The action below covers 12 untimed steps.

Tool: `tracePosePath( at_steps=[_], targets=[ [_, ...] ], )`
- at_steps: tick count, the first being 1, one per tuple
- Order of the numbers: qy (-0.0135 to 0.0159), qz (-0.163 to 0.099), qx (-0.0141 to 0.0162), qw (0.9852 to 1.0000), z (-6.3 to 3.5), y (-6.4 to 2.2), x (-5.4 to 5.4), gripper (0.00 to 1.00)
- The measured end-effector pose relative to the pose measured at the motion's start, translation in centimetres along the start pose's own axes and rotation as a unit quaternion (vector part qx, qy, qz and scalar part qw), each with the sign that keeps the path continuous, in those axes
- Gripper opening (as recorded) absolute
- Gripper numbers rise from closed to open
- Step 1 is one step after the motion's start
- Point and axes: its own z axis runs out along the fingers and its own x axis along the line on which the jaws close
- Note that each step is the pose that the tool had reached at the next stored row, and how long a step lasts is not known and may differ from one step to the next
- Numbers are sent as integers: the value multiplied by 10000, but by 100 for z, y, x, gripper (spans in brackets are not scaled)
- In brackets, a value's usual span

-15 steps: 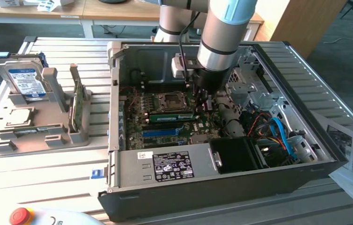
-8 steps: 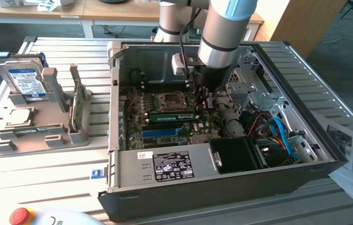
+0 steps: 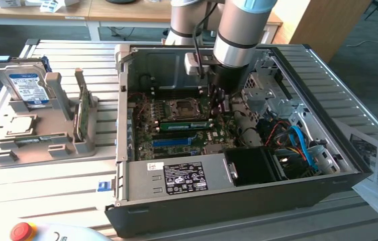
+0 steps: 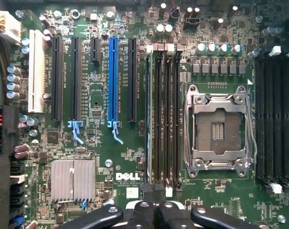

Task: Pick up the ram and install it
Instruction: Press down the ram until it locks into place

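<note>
A: Arm's down inside the open computer case [image 3: 123, 100], gripper [image 3: 217, 108] low over the motherboard [image 4: 101, 157]. How do the jaws stand?

B: Pinched together, nothing between them. From the wrist view the gripper [image 4: 154, 200] sits right at one end of the memory slots [image 4: 169, 114].

A: And the ram?

B: The ram [image 3: 185, 124] is standing on edge in a slot, a thin green strip lying across the board. In the wrist view the ram [image 4: 148, 114] shows edge-on, in the slot of that bank farthest from the CPU socket [image 4: 218, 126]. Whether the tips touch it, I can't tell.

A: Room to move?

B: Tight. Socket on one side, the long blue slot [image 4: 113, 78] on the other. Towards the exterior view's right, the metal drive cage [image 3: 273, 93] stands close to the arm, with cables [image 3: 299, 143] below it.

A: Outside the case?

B: On the exterior view's left, well apart, a grey holder tray [image 3: 62, 150] carries a hard drive [image 3: 24, 83] and a taller green card [image 3: 80, 113], both upright. Straight up is open
</note>
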Motion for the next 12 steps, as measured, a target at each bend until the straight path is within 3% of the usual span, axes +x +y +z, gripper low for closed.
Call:
tracePosePath(
  at_steps=[12],
  targets=[
    [6,0,0,10000,-139,3,-3,11]
  ],
)
